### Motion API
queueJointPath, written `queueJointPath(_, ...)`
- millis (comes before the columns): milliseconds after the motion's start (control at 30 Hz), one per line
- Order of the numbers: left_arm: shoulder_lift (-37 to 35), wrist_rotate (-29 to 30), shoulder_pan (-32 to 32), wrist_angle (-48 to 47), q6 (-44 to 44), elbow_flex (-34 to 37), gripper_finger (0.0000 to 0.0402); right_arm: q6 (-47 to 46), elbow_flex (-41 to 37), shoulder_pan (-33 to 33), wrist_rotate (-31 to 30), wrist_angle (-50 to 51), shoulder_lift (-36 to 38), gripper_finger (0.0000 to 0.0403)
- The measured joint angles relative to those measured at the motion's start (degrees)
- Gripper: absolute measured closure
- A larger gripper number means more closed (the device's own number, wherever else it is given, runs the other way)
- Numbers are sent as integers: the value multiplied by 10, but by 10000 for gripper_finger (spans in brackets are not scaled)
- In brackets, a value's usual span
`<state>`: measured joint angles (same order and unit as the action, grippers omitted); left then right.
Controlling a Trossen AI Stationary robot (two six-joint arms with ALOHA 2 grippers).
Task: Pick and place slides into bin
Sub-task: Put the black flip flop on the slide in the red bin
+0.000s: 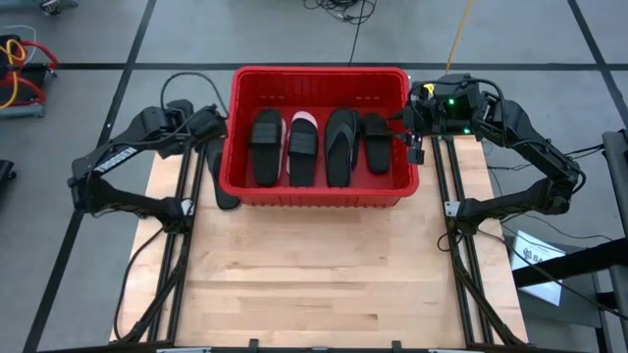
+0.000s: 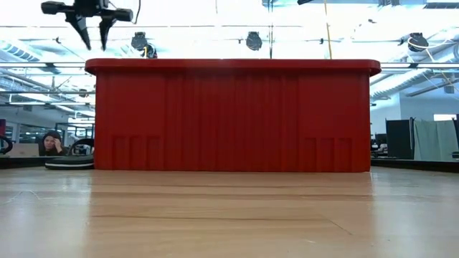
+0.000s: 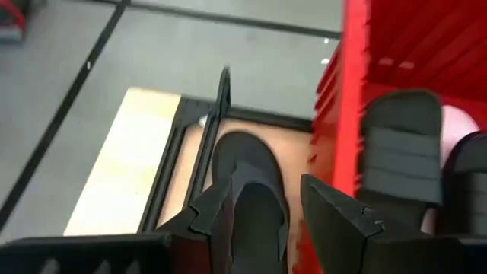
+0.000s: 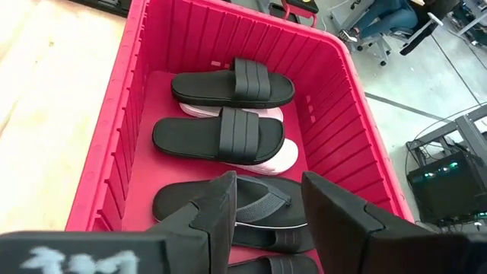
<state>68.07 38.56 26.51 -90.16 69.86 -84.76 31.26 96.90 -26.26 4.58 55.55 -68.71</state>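
Bin: the red bin point(image 1: 319, 191) sits at the upper centre of the high view, on the wooden table point(image 1: 324, 284).
Slides inside: a black slide point(image 1: 266, 147), a black-strap slide on a pale sole point(image 1: 301, 149), a black flip-flop point(image 1: 340, 147) and a short black slide point(image 1: 377, 142) lie side by side.
Slide outside: one black slide point(image 1: 222, 176) lies on the table just left of the bin.
My left gripper point(image 1: 214, 123): above that outside slide at the bin's left side, fingers point(image 3: 335, 221) apart, holding nothing.
My right gripper point(image 1: 414, 132): at the bin's right rim, fingers point(image 4: 217, 209) apart, empty.
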Motion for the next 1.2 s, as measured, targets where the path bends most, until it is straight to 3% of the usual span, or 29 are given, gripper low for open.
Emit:
queueJointPath(267, -56, -71, 4, 2, 27, 82, 254, 13, 0, 0, 0, 0, 0, 261)
queueJointPath(733, -58, -177, 4, 12, 85, 203, 254, 11, 0, 0, 0, 0, 0, 261)
queueJointPath(967, -58, -180, 16, 31, 167, 272, 254, 11, 0, 0, 0, -13, 0, 261)
queueJointPath(1200, -60, -179, 73, 78, 218, 298, 254, 11, 0, 0, 0, -26, 0, 261)
